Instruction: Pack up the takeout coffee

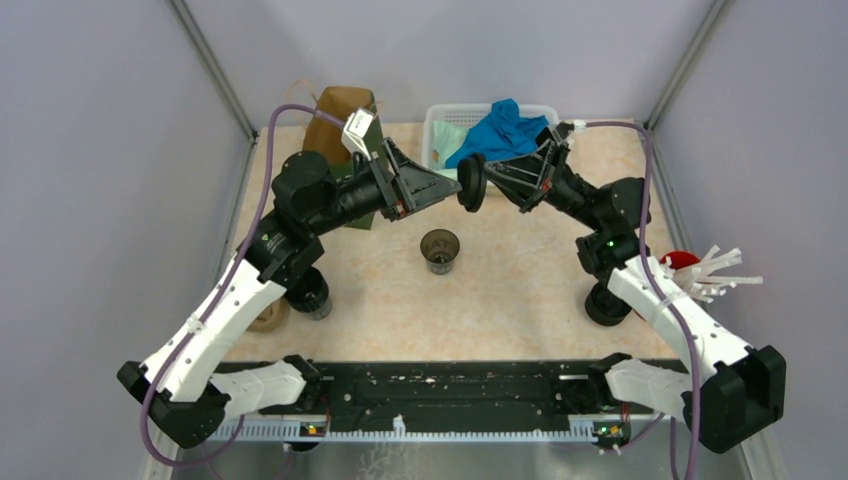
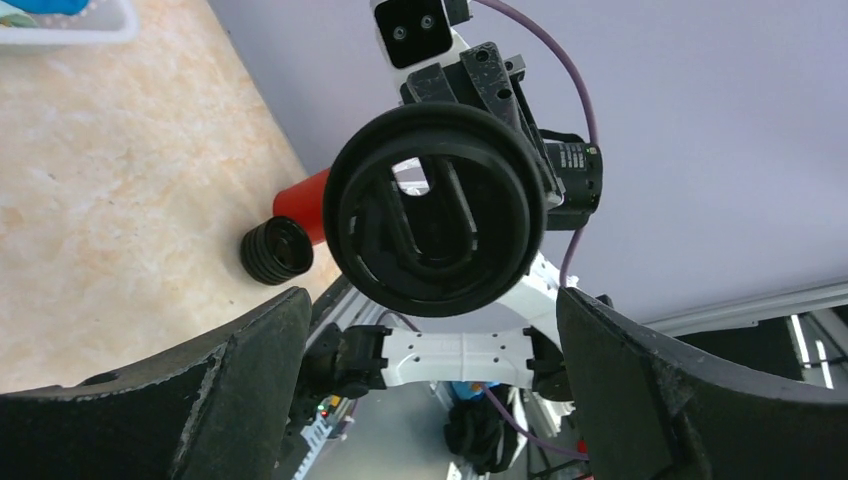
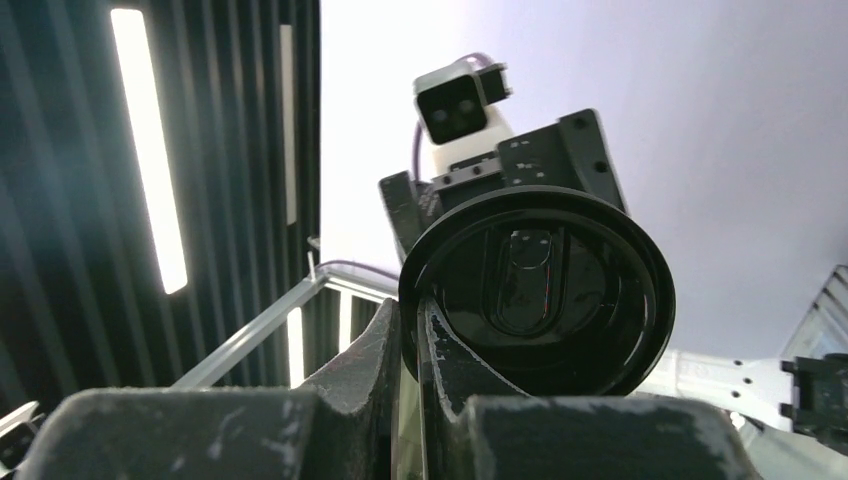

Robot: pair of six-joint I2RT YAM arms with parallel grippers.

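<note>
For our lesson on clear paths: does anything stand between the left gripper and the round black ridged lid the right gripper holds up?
Nothing visible does. The open left gripper faces the round black ridged lid across open air; only the right gripper touches it, pinching its rim.

Robotics laboratory test cell. Plain grey panel walls (image 1: 100, 200) on metal frame posts (image 1: 212, 70) enclose a marble-patterned table (image 1: 520, 300). Two robot arms (image 1: 220, 320) bolt to a black base rail (image 1: 450, 385), trailing purple cables (image 1: 258, 190). Strip lights (image 3: 150, 150) run overhead.
</note>
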